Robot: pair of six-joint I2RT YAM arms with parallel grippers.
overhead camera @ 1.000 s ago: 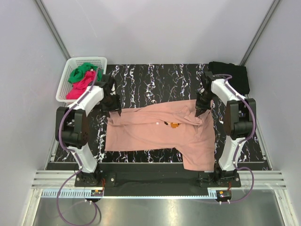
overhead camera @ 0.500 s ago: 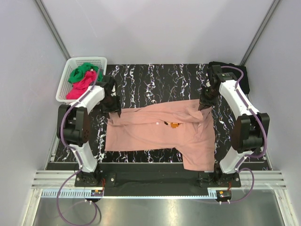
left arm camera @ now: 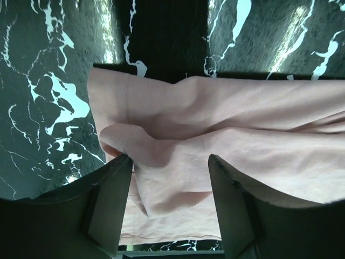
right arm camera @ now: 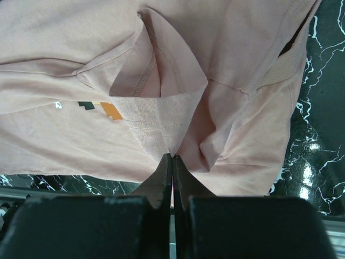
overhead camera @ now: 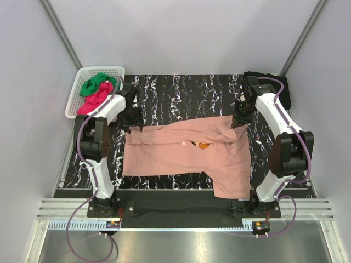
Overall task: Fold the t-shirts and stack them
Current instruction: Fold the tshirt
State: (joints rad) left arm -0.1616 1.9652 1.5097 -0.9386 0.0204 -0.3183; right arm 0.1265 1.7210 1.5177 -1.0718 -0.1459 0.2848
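The salmon-pink t-shirt [overhead camera: 181, 156] lies spread mid-table [overhead camera: 181, 90]. The right gripper [right arm camera: 172, 162] is pressed together, pinching a far-right fold. The left gripper [left arm camera: 170, 160] is spread over the far-left corner. Risk: pulling on one thin pinch may let it slip, or drag and bunch the unheld left side.

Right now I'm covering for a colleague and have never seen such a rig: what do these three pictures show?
Two robot arms are bolted at the near edge of a black marbled table. The wide picture looks down from above and behind them. The other two come from a camera on each wrist, looking past that arm's own fingers. A salmon-pink t-shirt lies spread on the table. The right hand is pinched shut on a fold of it. The left hand is open, its fingers apart at the shirt's far left edge. A white basket at far left holds green cloth and red cloth. A black garment lies at far right.
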